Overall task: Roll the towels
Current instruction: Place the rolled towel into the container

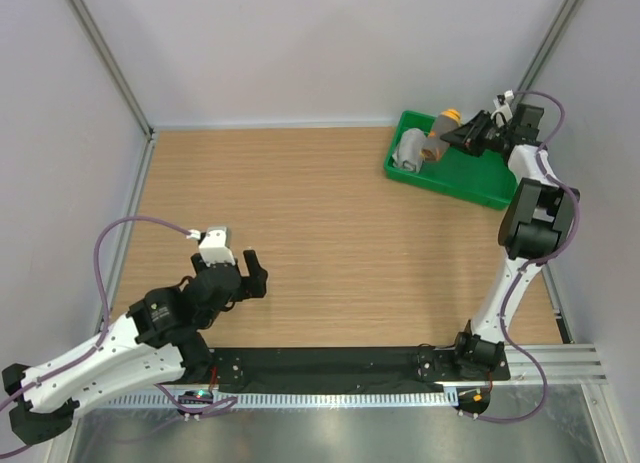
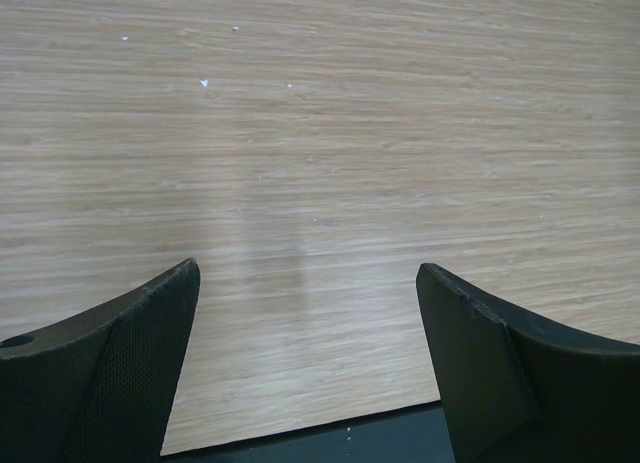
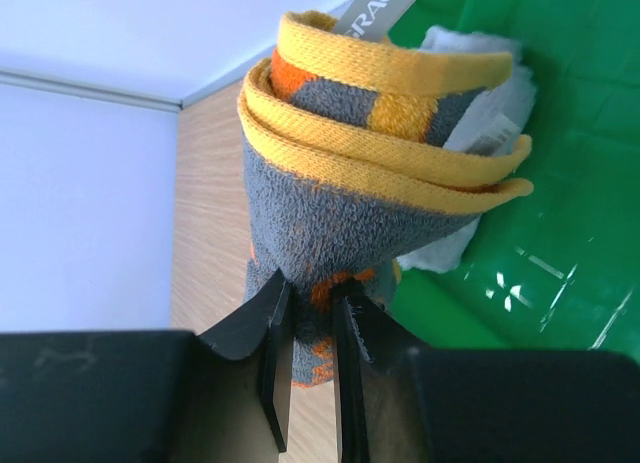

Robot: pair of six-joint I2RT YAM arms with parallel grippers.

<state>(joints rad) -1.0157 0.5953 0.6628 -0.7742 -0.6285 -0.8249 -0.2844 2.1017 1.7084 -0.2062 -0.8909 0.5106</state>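
Observation:
My right gripper [image 1: 452, 136] is shut on the rolled orange and yellow towel [image 3: 370, 163] with grey backing and holds it over the green tray [image 1: 470, 178] at the far right; the towel also shows in the top view [image 1: 440, 133]. The light grey towel [image 1: 410, 148] lies rolled in the tray's left end; a white part of it shows behind the held roll in the right wrist view [image 3: 490, 113]. My left gripper [image 1: 245, 276] is open and empty, well above bare wood near the table's front left, its fingers [image 2: 120, 363] wide apart.
The wooden table [image 1: 320, 233] is walled by white panels at the back and sides. A black strip [image 1: 330, 363] runs along the near edge by the arm bases. The tray sits near the back right corner.

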